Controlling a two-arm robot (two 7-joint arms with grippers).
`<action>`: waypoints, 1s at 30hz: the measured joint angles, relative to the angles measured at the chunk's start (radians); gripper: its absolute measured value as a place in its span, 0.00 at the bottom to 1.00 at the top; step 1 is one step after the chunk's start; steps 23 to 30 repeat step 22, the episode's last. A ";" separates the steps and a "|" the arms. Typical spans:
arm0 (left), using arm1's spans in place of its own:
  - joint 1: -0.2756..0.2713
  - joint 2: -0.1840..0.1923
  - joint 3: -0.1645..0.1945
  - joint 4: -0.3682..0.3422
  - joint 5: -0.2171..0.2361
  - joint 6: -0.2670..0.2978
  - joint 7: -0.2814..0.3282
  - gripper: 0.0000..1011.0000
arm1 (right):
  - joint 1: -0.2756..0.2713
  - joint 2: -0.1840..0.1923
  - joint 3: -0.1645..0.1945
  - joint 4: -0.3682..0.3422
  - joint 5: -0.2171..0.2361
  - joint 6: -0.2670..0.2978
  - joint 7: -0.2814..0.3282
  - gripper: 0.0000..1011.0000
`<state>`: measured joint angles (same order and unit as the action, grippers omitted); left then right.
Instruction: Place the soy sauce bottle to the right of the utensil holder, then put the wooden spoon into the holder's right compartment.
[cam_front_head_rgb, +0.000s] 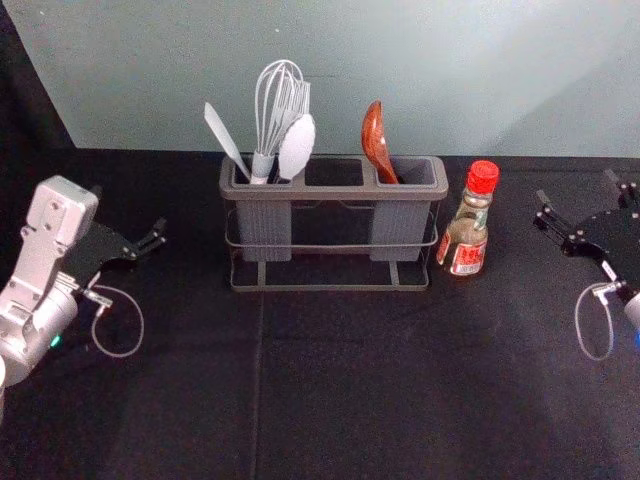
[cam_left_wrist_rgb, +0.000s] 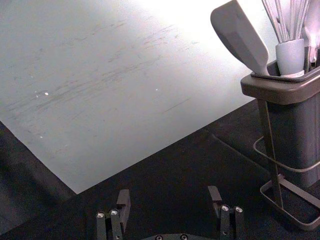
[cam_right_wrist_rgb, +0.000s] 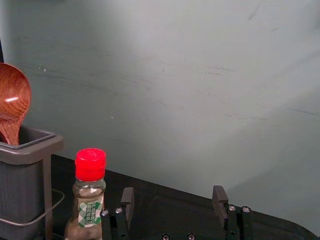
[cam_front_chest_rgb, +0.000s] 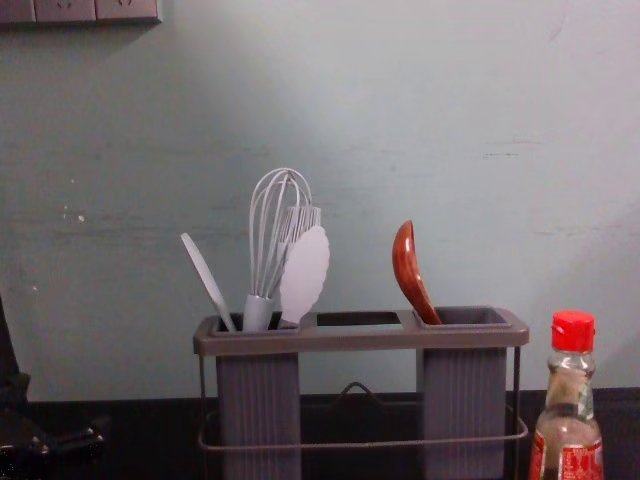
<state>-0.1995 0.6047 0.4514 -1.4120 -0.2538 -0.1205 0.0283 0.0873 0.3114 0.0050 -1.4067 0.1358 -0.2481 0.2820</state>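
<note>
The utensil holder (cam_front_head_rgb: 335, 288) stands mid-table near the wall. Leaning in its right compartment is the wooden spoon (cam_front_head_rgb: 375, 142), bowl up; the spoon (cam_front_chest_rgb: 408, 265) shows likewise in the chest view. Just right of the holder the soy sauce bottle (cam_front_head_rgb: 467, 235) stands upright with its red cap on. My right gripper (cam_front_head_rgb: 583, 222) is open and empty, to the right of the bottle. In its wrist view the right gripper (cam_right_wrist_rgb: 173, 200) has wide-spread fingers. Left of the holder, my left gripper (cam_front_head_rgb: 150, 240) is open with nothing held; the left gripper (cam_left_wrist_rgb: 170, 197) shows the same in its wrist view.
The holder's left compartment carries a whisk (cam_front_head_rgb: 278, 110), a white spatula (cam_front_head_rgb: 225, 140) and another white utensil (cam_front_head_rgb: 297, 147). Behind the black-covered table (cam_front_head_rgb: 330, 390) rises a pale wall. Wall sockets (cam_front_chest_rgb: 80, 10) are at the chest view's upper left.
</note>
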 joint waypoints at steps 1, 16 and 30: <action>0.000 0.000 0.000 0.000 0.000 0.000 0.000 1.00 | 0.000 0.000 0.000 0.000 0.000 0.000 0.000 0.99; 0.000 0.000 0.000 0.000 0.000 0.000 0.000 1.00 | 0.000 0.000 0.000 0.000 0.000 0.000 0.000 0.99; 0.000 0.000 0.000 0.000 0.000 0.000 0.000 1.00 | 0.000 0.000 0.000 0.000 0.000 0.000 0.000 0.99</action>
